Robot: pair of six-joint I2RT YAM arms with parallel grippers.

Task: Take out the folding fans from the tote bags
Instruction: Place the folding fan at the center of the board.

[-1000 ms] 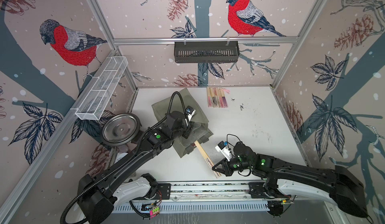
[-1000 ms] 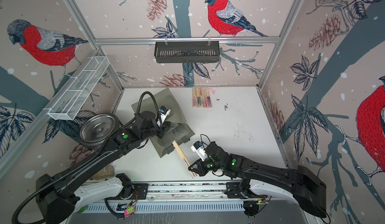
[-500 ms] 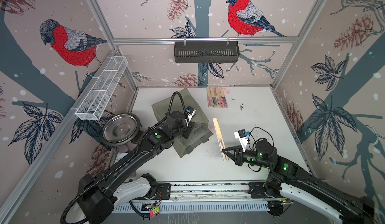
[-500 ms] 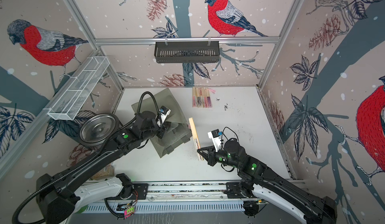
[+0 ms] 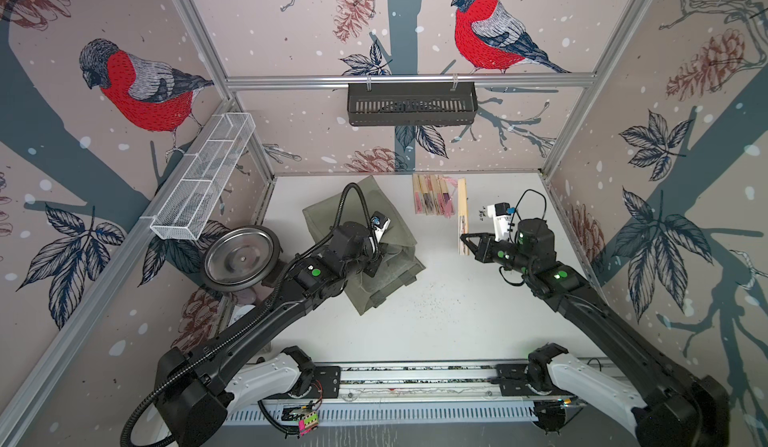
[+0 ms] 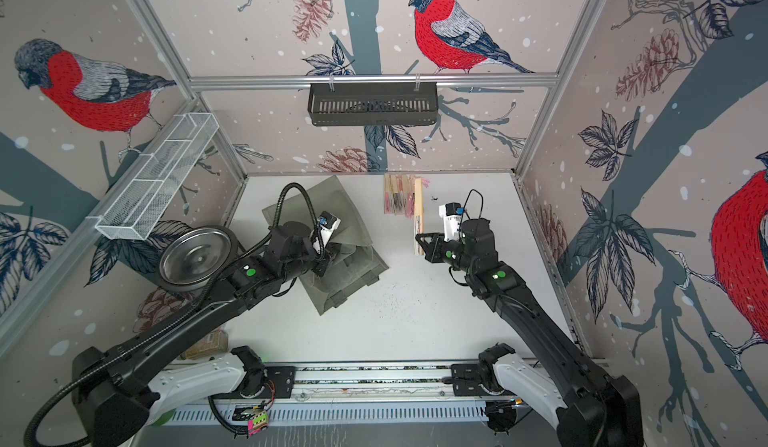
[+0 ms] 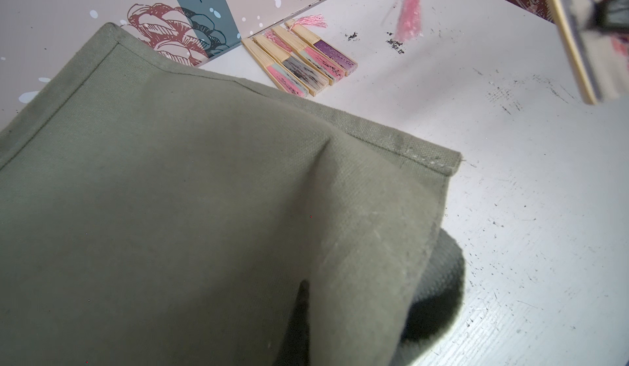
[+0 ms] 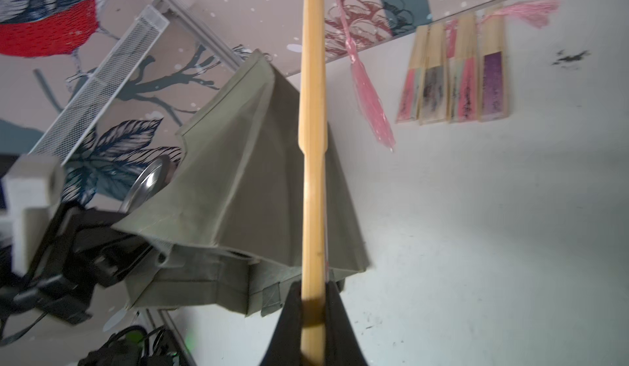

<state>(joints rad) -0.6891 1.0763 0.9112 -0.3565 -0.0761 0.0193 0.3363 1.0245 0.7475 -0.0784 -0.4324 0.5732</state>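
Tally stands at five folding fans [image 5: 432, 201], one tote bag [image 5: 399, 237], one black basket [image 5: 411, 104], one wire tray [image 5: 203, 183], one metal dish [image 5: 241, 258] and two robot arms [image 5: 266, 324].

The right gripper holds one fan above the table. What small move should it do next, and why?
Probably lower the held fan onto the table beside the row of four fans. The right gripper is shut on it, its tassel hangs free, so it is in the air, close to that row and clear of the tote bag.
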